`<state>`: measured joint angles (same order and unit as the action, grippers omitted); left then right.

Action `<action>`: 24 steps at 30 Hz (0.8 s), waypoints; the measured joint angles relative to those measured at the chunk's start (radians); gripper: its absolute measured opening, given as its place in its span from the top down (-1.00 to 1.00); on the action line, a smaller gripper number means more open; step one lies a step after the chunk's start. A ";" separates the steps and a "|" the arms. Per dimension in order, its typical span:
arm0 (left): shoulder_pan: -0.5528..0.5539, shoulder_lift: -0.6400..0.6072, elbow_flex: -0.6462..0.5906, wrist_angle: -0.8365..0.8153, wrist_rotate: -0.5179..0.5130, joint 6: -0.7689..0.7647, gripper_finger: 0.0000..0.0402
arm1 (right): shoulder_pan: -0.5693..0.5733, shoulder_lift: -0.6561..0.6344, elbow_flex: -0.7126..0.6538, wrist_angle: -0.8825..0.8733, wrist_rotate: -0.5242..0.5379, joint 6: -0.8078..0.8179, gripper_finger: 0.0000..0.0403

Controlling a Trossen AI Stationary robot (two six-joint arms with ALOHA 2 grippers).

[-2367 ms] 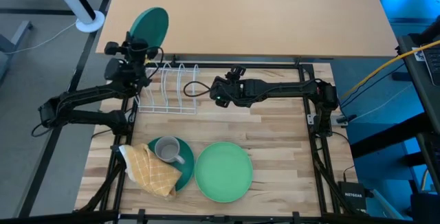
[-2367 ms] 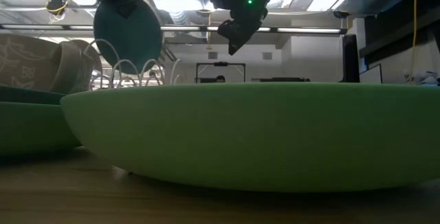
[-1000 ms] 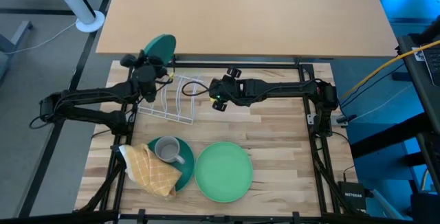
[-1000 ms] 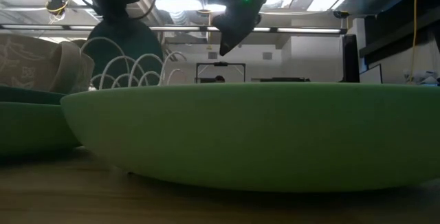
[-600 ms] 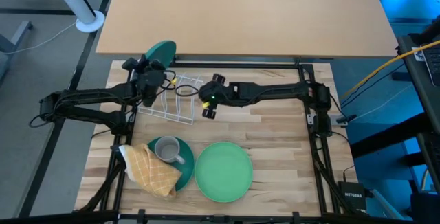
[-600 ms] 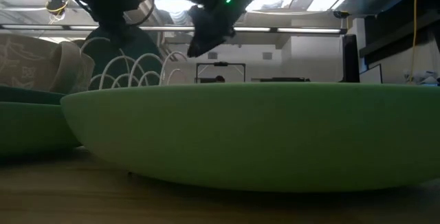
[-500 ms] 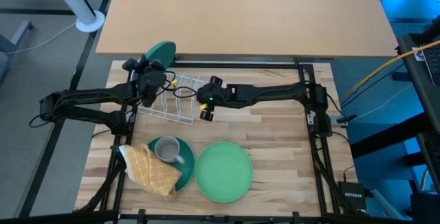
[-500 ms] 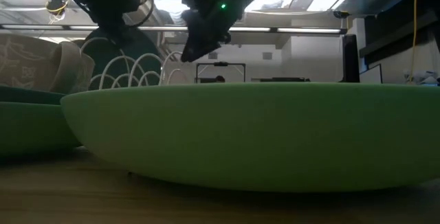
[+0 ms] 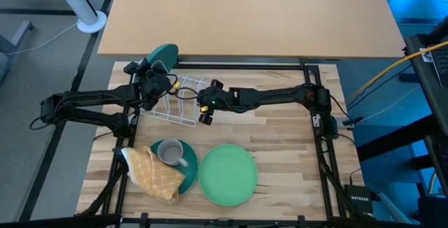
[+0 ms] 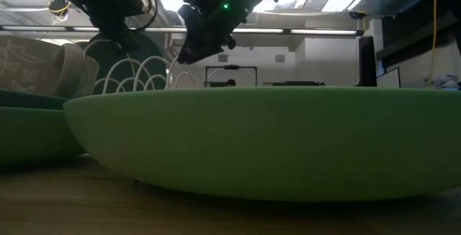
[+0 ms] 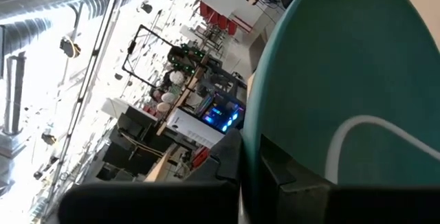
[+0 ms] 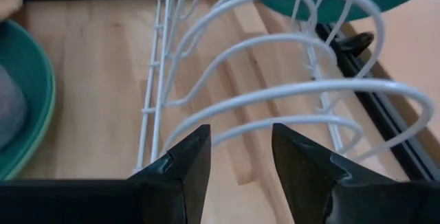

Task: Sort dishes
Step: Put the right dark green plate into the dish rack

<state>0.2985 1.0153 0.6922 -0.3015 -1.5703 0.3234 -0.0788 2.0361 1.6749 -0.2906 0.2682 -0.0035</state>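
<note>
My left gripper point(image 9: 152, 80) is shut on a dark teal plate point(image 9: 164, 53) standing on edge at the far left end of the white wire rack point(image 9: 179, 99). The plate shows behind the rack's loops in the low view point(image 10: 137, 56). My right gripper point(image 9: 203, 108) is open at the rack's right end. In the right wrist view its fingers point(image 12: 180, 163) stand on either side of the wire loops point(image 12: 275, 90); I cannot tell whether they touch. A grey mug point(image 9: 168, 152) stands on another teal plate point(image 9: 187, 173) beside a light green plate point(image 9: 227, 174). My left gripper pinches the teal plate's rim point(image 11: 251, 157) between its two fingers, one on each face. The fingers come at it from the table's left side, about level. The plate stands on edge, tilted toward the far edge. Whether its lower rim rests in the rack is hidden.
A yellow checked cloth point(image 9: 150, 173) lies over the near left teal plate beside the mug. A large tan board point(image 9: 252, 15) lies beyond the table's far edge. Bare wood point(image 9: 280, 137) lies right of the rack.
My right gripper has gone toward the table's left edge and a little down, up to the right end of the wire rack, and stays open. My left gripper has lowered the teal plate, and the rack has turned a little.
</note>
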 joint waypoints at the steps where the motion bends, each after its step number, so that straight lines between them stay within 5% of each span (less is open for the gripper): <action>1: 0.000 0.000 0.000 -0.009 0.000 -0.007 0.98 | -0.005 0.000 0.000 0.004 0.002 0.007 0.21; 24: 0.000 0.000 0.000 -0.032 -0.002 -0.013 0.98 | -0.182 0.038 -0.002 0.112 -0.027 0.157 0.21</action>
<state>0.2989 1.0153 0.6922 -0.3335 -1.5720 0.3105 -0.2606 2.0746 1.6733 -0.1782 0.2415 0.1534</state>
